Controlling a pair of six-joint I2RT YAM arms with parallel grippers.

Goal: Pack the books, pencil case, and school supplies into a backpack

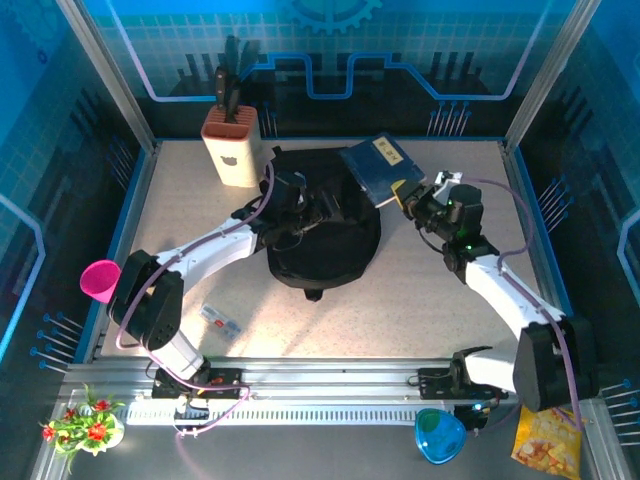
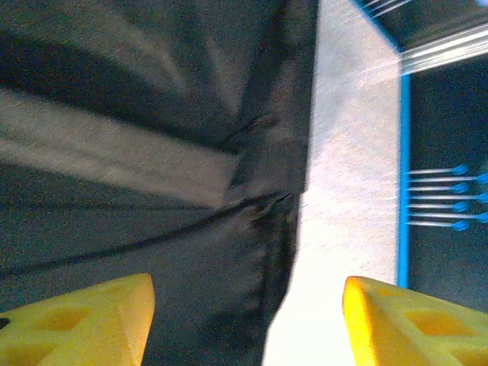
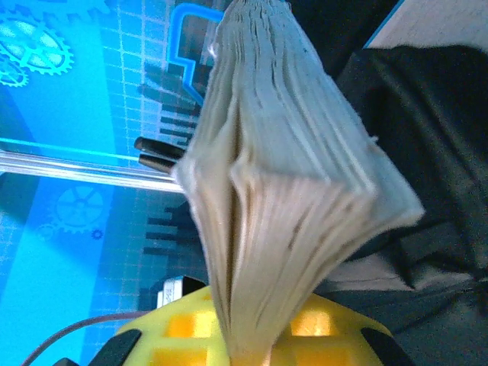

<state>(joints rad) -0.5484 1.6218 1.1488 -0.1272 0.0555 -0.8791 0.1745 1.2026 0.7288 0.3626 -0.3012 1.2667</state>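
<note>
The black backpack (image 1: 320,235) lies in the middle of the table. My left gripper (image 1: 300,207) hovers over its top part, open; in the left wrist view its yellow fingers (image 2: 84,320) stand wide apart over the black fabric (image 2: 152,114) and the backpack's edge, with nothing between them. My right gripper (image 1: 405,195) is shut on a dark blue book (image 1: 378,167) with a yellowish label, held tilted above the backpack's far right corner. In the right wrist view the book's fanned pages (image 3: 290,168) rise from between the yellow fingers (image 3: 183,328). The pencil case is out of view.
A cream knife block (image 1: 232,145) stands at the back left, close to the backpack. A small flat white and red packet (image 1: 222,320) lies near the front left. A pink cup (image 1: 100,278) sits at the left edge; a blue bowl (image 1: 438,435) and a snack bag (image 1: 548,440) lie beyond the front rail.
</note>
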